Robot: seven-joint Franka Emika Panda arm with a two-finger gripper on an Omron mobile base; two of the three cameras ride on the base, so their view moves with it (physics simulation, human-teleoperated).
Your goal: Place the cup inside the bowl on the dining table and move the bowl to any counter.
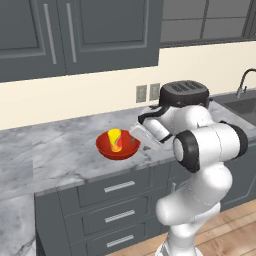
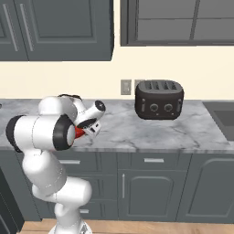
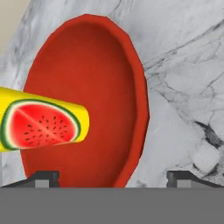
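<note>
Yellow watermelon-print cup (image 1: pixel 115 139) upright in glossy red bowl (image 1: pixel 106 148), seemingly.

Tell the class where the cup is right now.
The cup stands inside the red bowl on the counter, left of the toaster in the left base view.

A home kitchen. A grey-veined marble countertop (image 1: pixel 60 160) runs along a cream wall over dark grey cabinets with drawers (image 1: pixel 120 210) and silver bar handles. A black toaster (image 2: pixel 159 99) stands on it, with wall sockets (image 2: pixel 126 87) just behind the toaster, a sink and tap (image 1: pixel 243 82) beside it, dark upper cupboards (image 1: pixel 75 35) above, and wooden flooring (image 1: pixel 235 230) below.
</note>
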